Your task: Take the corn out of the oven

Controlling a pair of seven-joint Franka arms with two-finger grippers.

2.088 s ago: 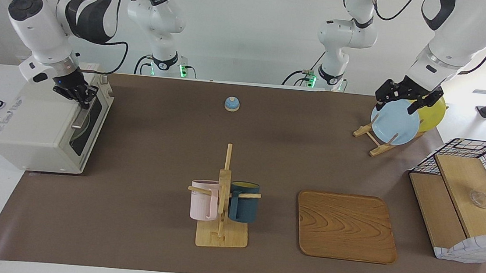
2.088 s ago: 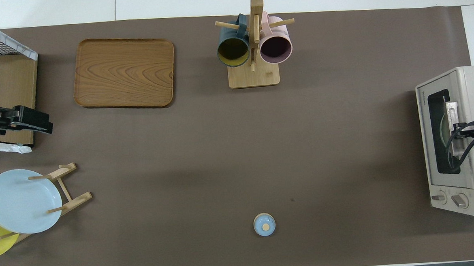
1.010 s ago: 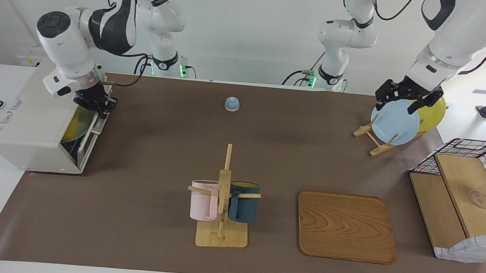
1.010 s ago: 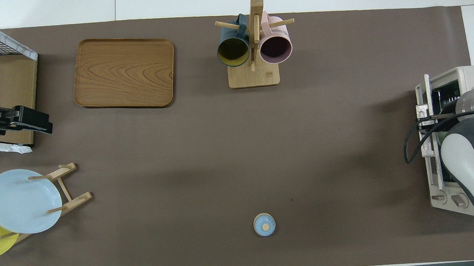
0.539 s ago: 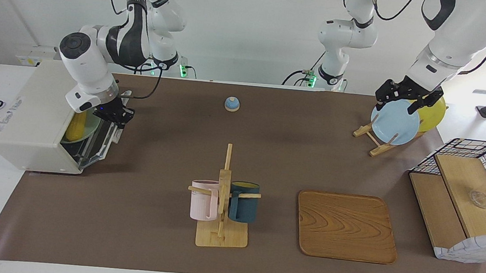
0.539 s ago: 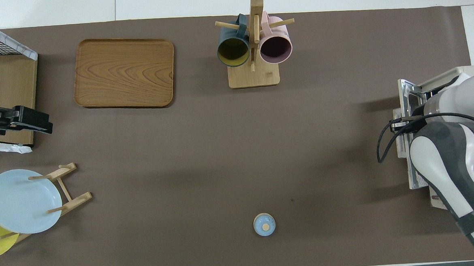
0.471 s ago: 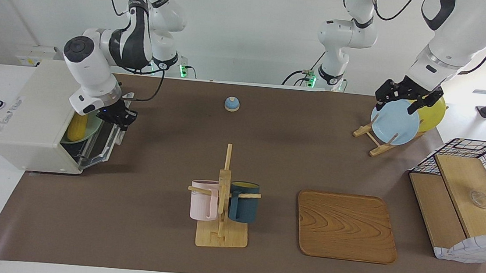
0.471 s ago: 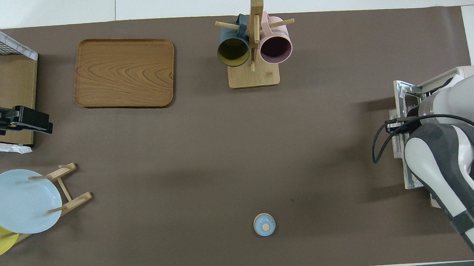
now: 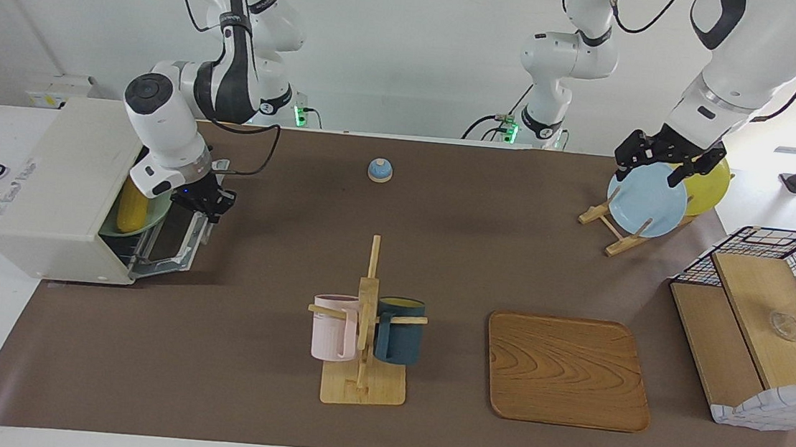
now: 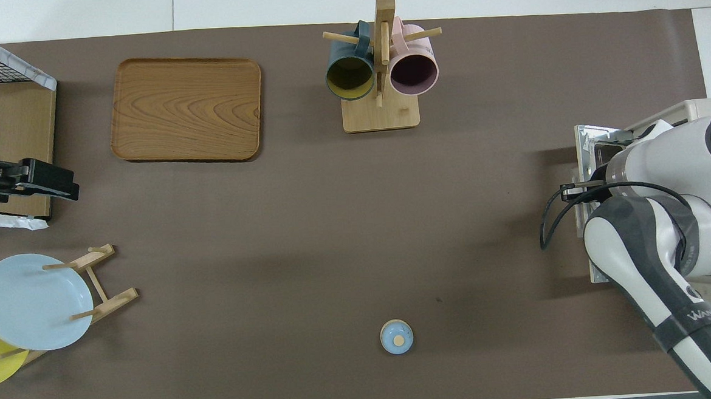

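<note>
Yellow corn (image 9: 130, 206) sits on plate inside oven (image 9: 62, 187), at right arm's table end. My right gripper (image 9: 203, 205) grips door handle, door near fully down. Left gripper (image 9: 659, 158) waits beside plate rack, fingers unreadable. Risk: pulling toward 3 o'clock drags oven, corn rolls off.

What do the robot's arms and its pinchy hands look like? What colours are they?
Both arms are made of glossy white rounded segments with dark grey or black bands at the joints. Black cables loop along them. Each ends in a small black gripper: the right gripper hangs from a white wrist that has a dark round cap, and the left gripper has chunky black fingers. The right arm carries small white lettering on a dark band.
</note>
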